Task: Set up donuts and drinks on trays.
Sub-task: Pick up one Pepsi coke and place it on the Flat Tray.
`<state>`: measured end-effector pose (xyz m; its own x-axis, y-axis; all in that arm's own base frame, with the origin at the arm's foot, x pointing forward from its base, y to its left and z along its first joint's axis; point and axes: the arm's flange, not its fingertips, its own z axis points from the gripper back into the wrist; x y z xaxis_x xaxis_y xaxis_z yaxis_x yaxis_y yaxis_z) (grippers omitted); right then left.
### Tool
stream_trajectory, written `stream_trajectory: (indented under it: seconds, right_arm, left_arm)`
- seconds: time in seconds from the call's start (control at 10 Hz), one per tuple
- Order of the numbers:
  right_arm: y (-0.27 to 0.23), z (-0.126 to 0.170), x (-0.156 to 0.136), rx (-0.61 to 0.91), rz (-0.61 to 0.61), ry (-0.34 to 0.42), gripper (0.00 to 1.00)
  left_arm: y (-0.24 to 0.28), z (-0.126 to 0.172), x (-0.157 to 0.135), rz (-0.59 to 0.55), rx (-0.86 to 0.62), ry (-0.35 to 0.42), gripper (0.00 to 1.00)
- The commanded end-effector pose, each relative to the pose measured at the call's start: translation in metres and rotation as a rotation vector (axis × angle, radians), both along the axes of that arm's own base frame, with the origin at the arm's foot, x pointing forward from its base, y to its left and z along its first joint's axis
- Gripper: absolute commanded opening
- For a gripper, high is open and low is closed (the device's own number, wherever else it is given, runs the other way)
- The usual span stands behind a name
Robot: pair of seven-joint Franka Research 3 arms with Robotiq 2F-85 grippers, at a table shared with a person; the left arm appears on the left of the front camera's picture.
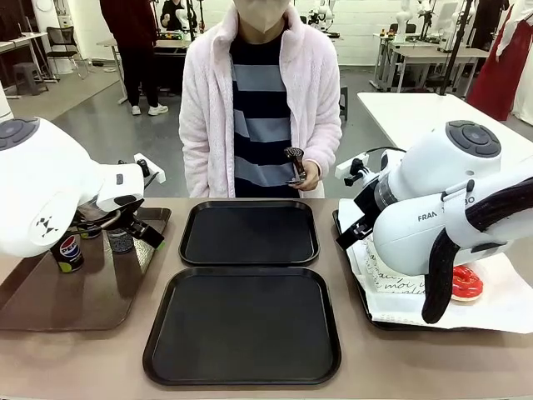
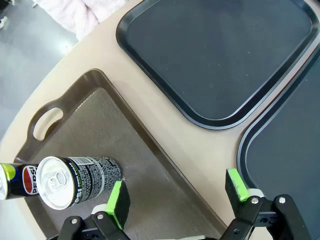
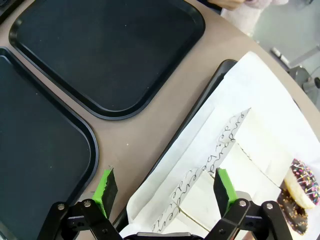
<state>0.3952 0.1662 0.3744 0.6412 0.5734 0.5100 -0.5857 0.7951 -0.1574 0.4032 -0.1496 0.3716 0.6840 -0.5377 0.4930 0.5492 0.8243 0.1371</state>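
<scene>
Both sets of jaws are spread wide with nothing between them. In the left wrist view, the left gripper (image 2: 177,192) sits at the bottom of the frame above the long rim of the brown handled tray (image 2: 150,140). One green pad (image 2: 119,199) is just beside the grey can (image 2: 80,179), whose silver top faces the camera; I can't tell whether they touch. A Pepsi can (image 2: 22,180) stands right against the grey one at the lower left edge.

In the right wrist view, the right gripper (image 3: 165,186) hangs at the bottom centre. One finger is over the bare table (image 3: 150,135) and the other over the white paper (image 3: 260,125) lining the tray on the right. A chocolate donut (image 3: 300,197) with sprinkles lies on that paper at the lower right. From the front, a red donut (image 1: 466,283) peeks out beneath the right arm.

The two black trays lie in the middle of the table, the far tray (image 1: 250,260) above the near tray (image 1: 241,379), almost touching, and both are bare. Across the table, a person's hand (image 1: 306,177) holds a small dark object.
</scene>
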Motion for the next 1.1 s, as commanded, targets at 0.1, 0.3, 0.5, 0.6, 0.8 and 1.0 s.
stream_trajectory:
  seconds: [0.1, 0.3, 0.5, 0.6, 0.8, 1.0]
  right_arm:
    - [0.0, 0.014, -0.034, -0.072, 0.018, 0.035, 1.0]
    - [-0.014, 0.038, -0.095, -0.159, -0.032, 0.147, 1.0]
    - [-0.035, 0.046, -0.16, -0.234, -0.02, 0.237, 1.0]
    - [-0.043, 0.047, -0.188, -0.256, -0.03, 0.246, 1.0]
    - [-0.004, 0.082, -0.092, -0.248, -0.025, 0.246, 1.0]
    - [-0.004, 0.082, -0.092, -0.248, -0.025, 0.246, 1.0]
  left_arm:
    - [0.003, 0.021, -0.043, 0.053, 0.063, -0.008, 1.0]
    - [0.03, 0.067, -0.097, -0.044, 0.099, 0.151, 1.0]
    - [0.057, 0.079, -0.146, -0.094, 0.141, 0.267, 1.0]
    - [0.067, 0.078, -0.165, -0.132, 0.148, 0.308, 1.0]
    - [0.03, 0.108, -0.098, -0.077, 0.152, 0.271, 1.0]
    - [0.03, 0.108, -0.098, -0.077, 0.152, 0.271, 1.0]
